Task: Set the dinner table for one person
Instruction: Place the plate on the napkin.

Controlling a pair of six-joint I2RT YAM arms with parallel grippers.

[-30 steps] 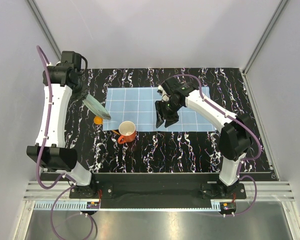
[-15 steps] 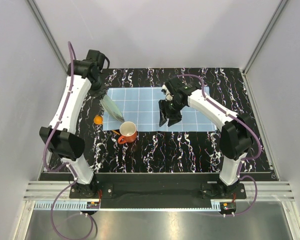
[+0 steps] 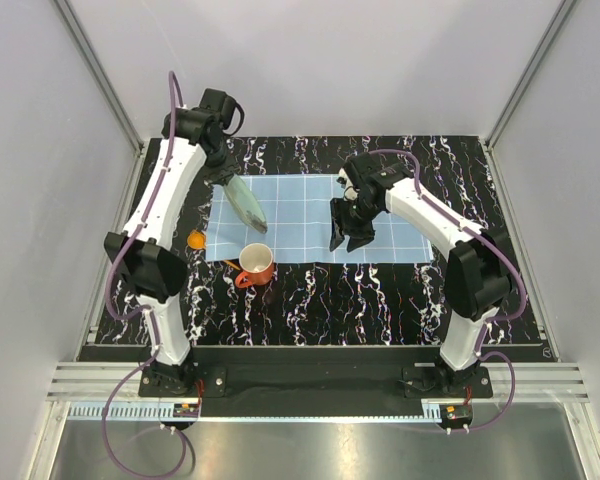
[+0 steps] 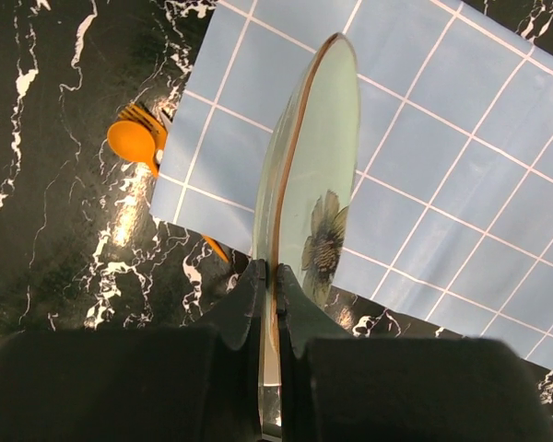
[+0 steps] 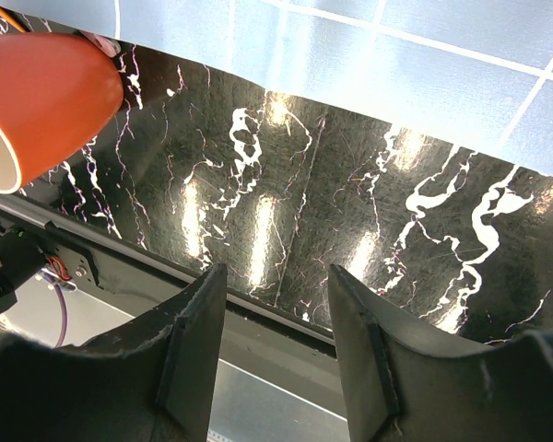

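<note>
Top external view first: where does the dinner table (image 3: 360, 295) sit?
— Across the middle of the enclosure, glossy black with white veins, with both arm bases at its near edge. A light blue placemat (image 3: 290, 200) with a white grid lies on its far half

What has the left gripper (image 4: 269, 276) got?
— Its fingers are clamped on the rim of a pale green plate (image 4: 318, 175) with a dark flower print, held on edge over the mat's left end

And the right gripper (image 3: 348, 240)?
— Jaws apart with nothing between them, hanging over the mat's near edge, toward the centre

Anything else down there?
— An orange mug (image 3: 255, 262) with a white inside at the mat's near left corner, and a small orange piece (image 3: 195, 240) on the table just beside the mat's left edge
</note>
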